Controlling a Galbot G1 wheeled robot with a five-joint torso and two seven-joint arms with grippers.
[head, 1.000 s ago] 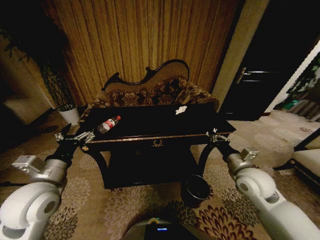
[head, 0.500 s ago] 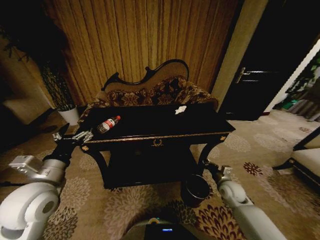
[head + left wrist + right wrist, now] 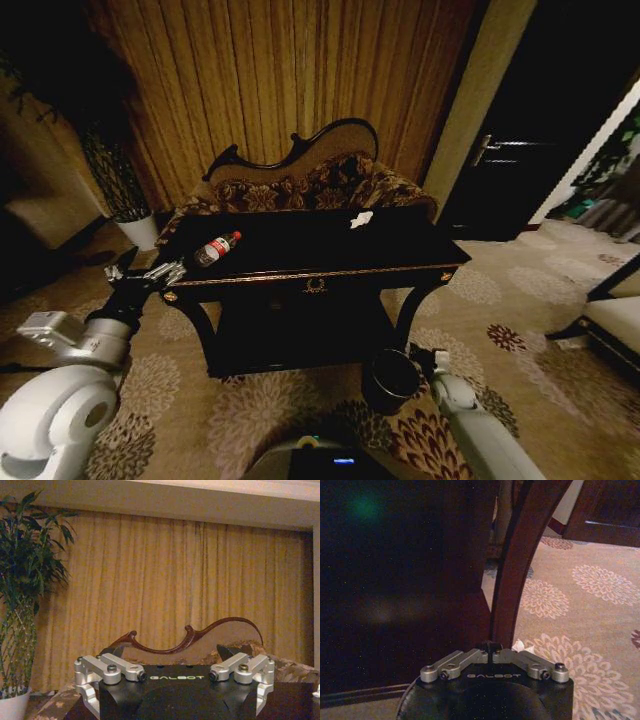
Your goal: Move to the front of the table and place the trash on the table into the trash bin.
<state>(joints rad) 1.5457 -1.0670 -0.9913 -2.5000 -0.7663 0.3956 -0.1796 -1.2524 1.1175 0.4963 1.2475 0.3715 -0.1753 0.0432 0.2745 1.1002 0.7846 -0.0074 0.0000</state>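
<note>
My left gripper (image 3: 145, 275) hangs at the left front corner of the black desk (image 3: 320, 272), well above its top; my fingers (image 3: 122, 667) there stand wide apart, holding nothing. The clear bottle (image 3: 216, 248) with the red cap lies on its side on the desk top near that corner, just beyond my left gripper and not touching it. A crumpled white paper scrap (image 3: 361, 219) sits farther back, toward the right side of the top. My right gripper (image 3: 427, 356) is down low by the desk's right front leg (image 3: 520, 565), just beside the round dark trash bin (image 3: 390, 381) that stands on the patterned carpet (image 3: 520, 340); its fingers (image 3: 470, 657) are drawn together with a small white paper scrap between them.
</note>
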